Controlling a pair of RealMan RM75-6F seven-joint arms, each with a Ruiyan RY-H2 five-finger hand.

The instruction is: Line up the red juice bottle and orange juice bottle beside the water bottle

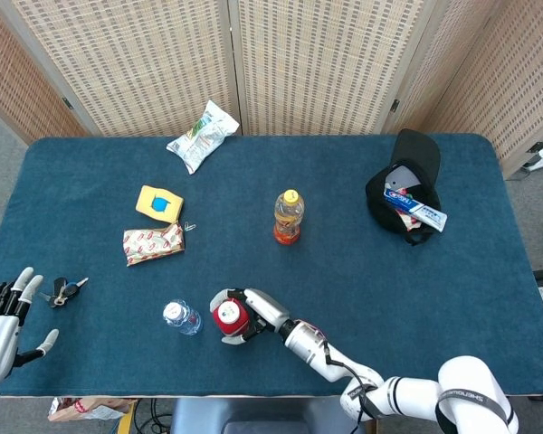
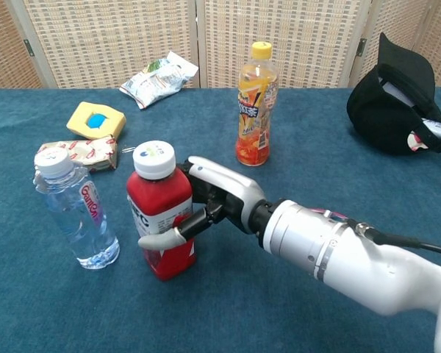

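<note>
My right hand (image 2: 206,209) grips the red juice bottle (image 2: 160,213) upright, just right of the clear water bottle (image 2: 75,209), which stands near the table's front. From above, the red juice bottle (image 1: 227,317) sits close beside the water bottle (image 1: 181,317) with my right hand (image 1: 250,310) wrapped round it. The orange juice bottle (image 2: 253,104) stands upright further back, alone in the table's middle (image 1: 288,218). My left hand (image 1: 2,323) hangs open off the table's front left corner, holding nothing.
A yellow box (image 1: 159,203) and a red-white packet (image 1: 152,243) lie at the left, a snack bag (image 1: 202,135) at the back. A black cap with a toothpaste tube (image 1: 407,201) sits at the right. Keys (image 1: 65,290) lie near my left hand.
</note>
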